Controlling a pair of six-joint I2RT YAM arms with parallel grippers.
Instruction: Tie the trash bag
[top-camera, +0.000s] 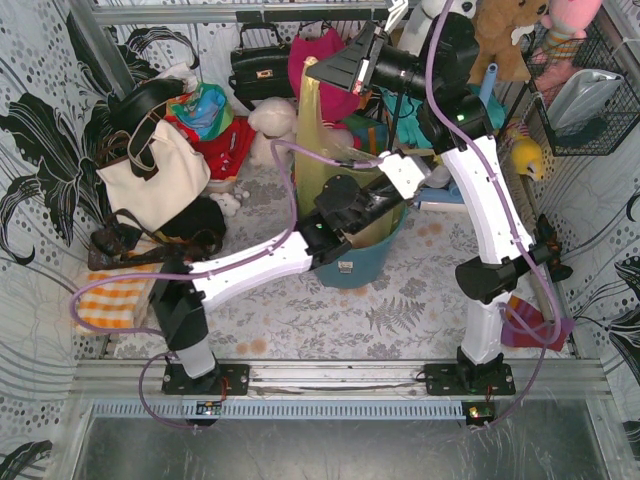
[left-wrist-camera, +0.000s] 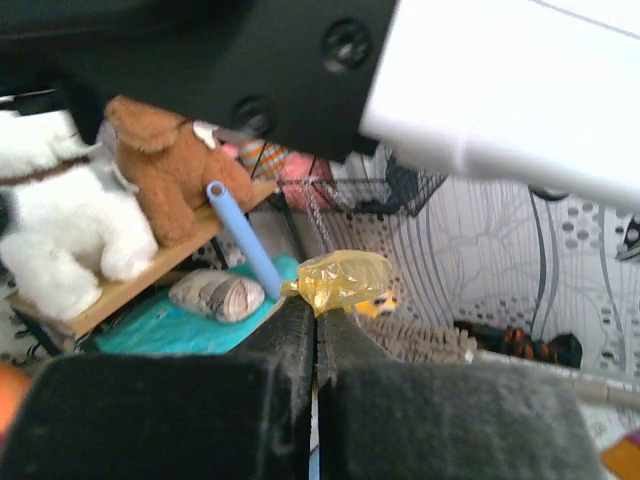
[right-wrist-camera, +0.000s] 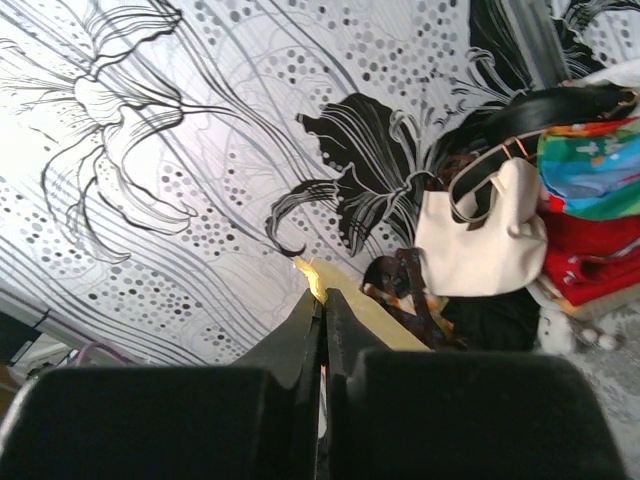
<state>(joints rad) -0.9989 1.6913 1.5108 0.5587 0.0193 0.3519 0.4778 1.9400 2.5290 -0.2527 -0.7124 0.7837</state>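
Note:
The trash bag (top-camera: 322, 150), thin yellow-green plastic, stands in a round teal bin (top-camera: 358, 264) in the middle of the table, its top pulled up tall. High above the bin, my right gripper (top-camera: 314, 68) is shut on the bag's upper tip. In the right wrist view the fingertips of that gripper (right-wrist-camera: 323, 297) pinch a yellow strip of bag (right-wrist-camera: 372, 322). My left gripper (top-camera: 374, 158) reaches over the bin from the left, shut on another bunched piece. The left wrist view shows the gripper (left-wrist-camera: 317, 308) with a crumpled yellow wad (left-wrist-camera: 345, 279) sticking out of its closed tips.
A white handbag (top-camera: 150, 178) and dark bags crowd the left side, with a striped orange cloth (top-camera: 108, 300) near the left base. A black handbag (top-camera: 262, 66) and plush toys (top-camera: 505, 35) line the back. A wire basket (top-camera: 588, 95) hangs at the right wall.

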